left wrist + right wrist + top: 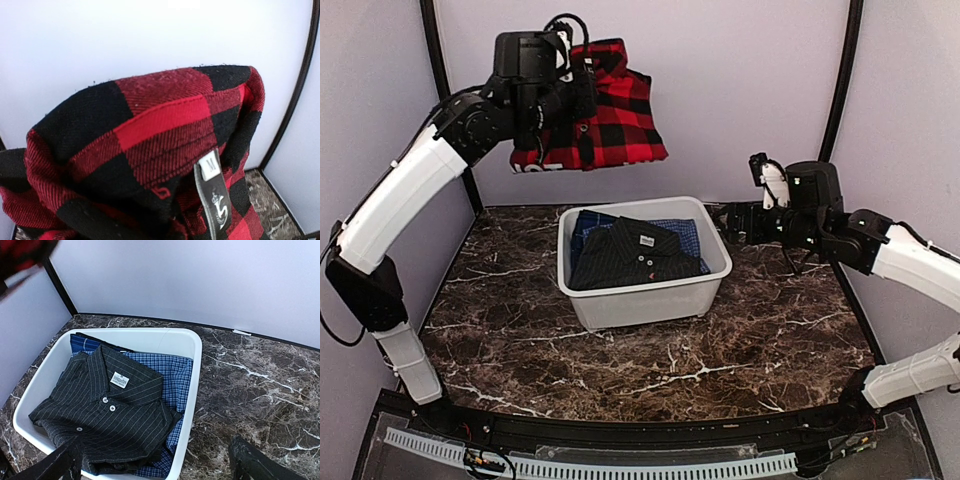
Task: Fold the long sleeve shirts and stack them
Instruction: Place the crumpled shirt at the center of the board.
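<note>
Red shirt (620,120): hangs bunched above the table's (770,340) far left corner.
Left gripper (578,100): I pinch the red shirt.
Right gripper (150,467): fingers spread, empty.
To do: I judge folding not started; dark shirt (630,250) and blue shirt (690,235) wait in the tub (650,300).

Top cam: we look down from above the near edge over the whole table (650,370). Left wrist: pressed close to the flannel (150,150), facing the far wall (100,40). Right wrist: looks down into the tub (197,347) from its right. Top shares both.
</note>
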You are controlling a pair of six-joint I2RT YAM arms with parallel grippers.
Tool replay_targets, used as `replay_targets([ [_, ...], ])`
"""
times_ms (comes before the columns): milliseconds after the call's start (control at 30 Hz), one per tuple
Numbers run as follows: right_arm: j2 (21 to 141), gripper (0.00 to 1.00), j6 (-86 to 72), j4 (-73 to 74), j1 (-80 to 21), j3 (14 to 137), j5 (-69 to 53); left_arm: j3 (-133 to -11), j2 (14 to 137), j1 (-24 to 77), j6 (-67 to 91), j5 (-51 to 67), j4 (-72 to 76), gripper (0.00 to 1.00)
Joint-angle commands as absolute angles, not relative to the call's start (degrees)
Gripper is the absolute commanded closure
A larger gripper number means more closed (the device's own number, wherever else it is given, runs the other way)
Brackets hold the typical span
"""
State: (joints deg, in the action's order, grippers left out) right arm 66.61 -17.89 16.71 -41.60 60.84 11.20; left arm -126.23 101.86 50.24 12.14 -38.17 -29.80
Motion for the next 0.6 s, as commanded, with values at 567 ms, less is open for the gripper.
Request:
replay_targets([
  [567,84.9,0.04,-17.4,15.2,-45.2,74.5,5.0,-77.8,77.1,29.7,33.1,-41.5,-36.4,1.00],
])
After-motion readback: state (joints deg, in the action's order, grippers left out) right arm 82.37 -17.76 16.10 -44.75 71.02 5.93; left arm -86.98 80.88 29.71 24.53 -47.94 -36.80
